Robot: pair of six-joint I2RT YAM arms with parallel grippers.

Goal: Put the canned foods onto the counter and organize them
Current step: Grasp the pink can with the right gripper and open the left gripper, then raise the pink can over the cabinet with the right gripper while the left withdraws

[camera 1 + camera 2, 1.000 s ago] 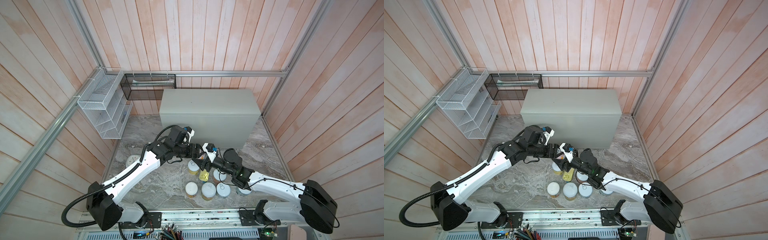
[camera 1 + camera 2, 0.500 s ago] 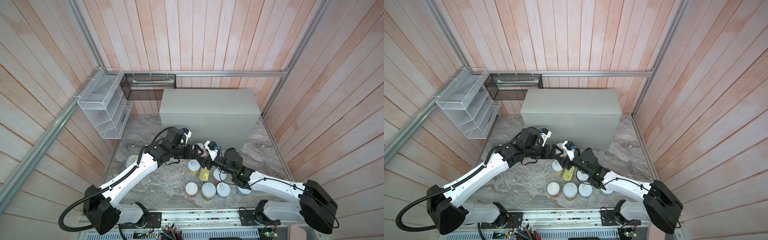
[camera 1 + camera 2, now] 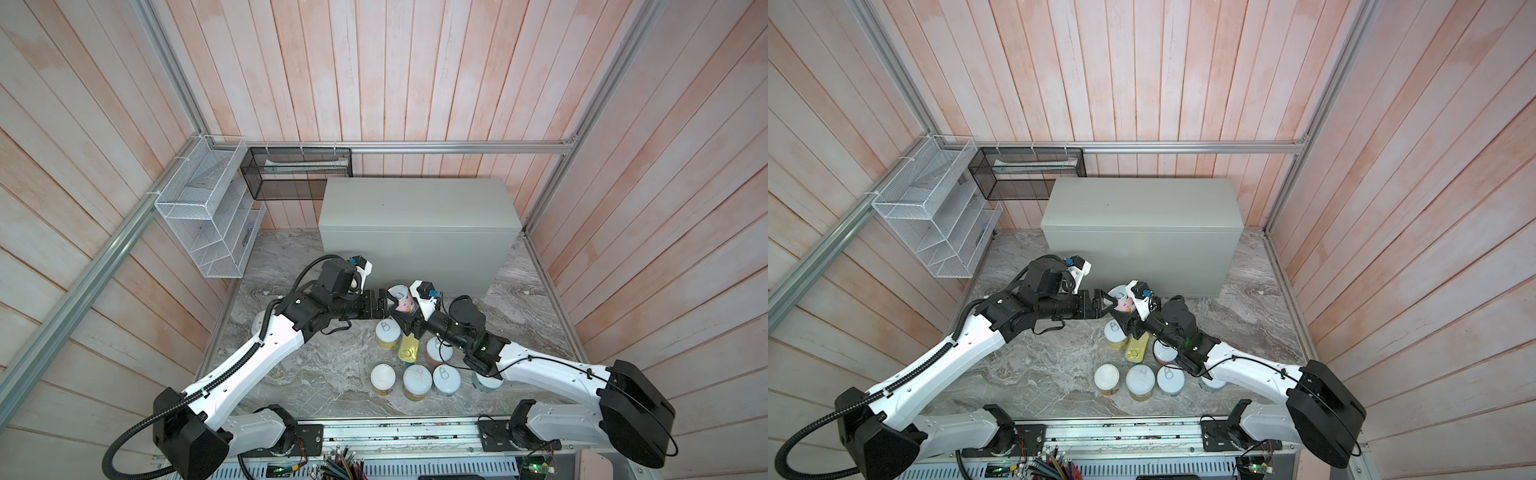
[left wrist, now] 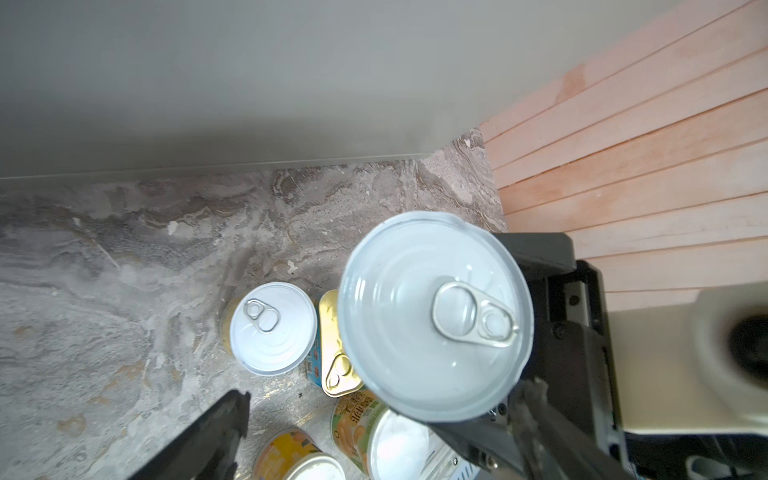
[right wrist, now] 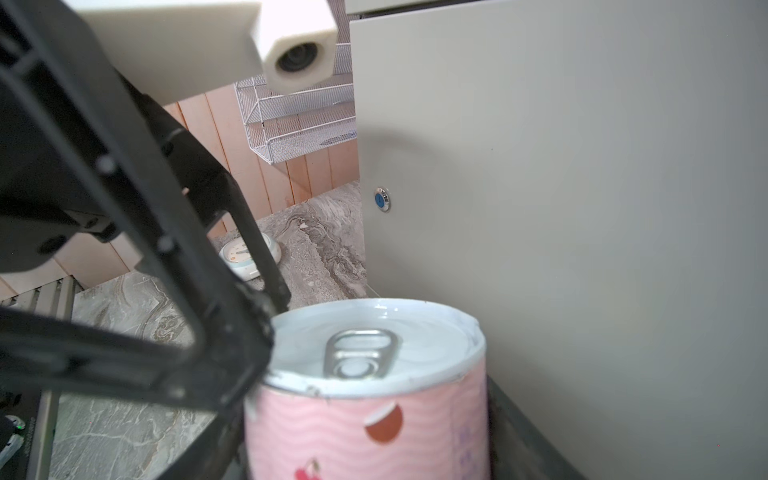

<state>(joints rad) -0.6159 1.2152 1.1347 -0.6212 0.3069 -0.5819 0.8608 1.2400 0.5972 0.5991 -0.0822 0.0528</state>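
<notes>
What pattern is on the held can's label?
The can is pink with wavy lines, best in the right wrist view.

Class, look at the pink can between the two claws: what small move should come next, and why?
Probably the left claw should back away: its jaws stand open around the pink can, which the right claw grips, and that can has yet to reach the counter top.

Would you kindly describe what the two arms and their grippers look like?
Both the left arm and right arm have white shells, black joints and bulky black shoulders. A ribbed black hose loops off the left one. The left gripper and right gripper are black, each with a white camera block carrying a blue plug.
</notes>
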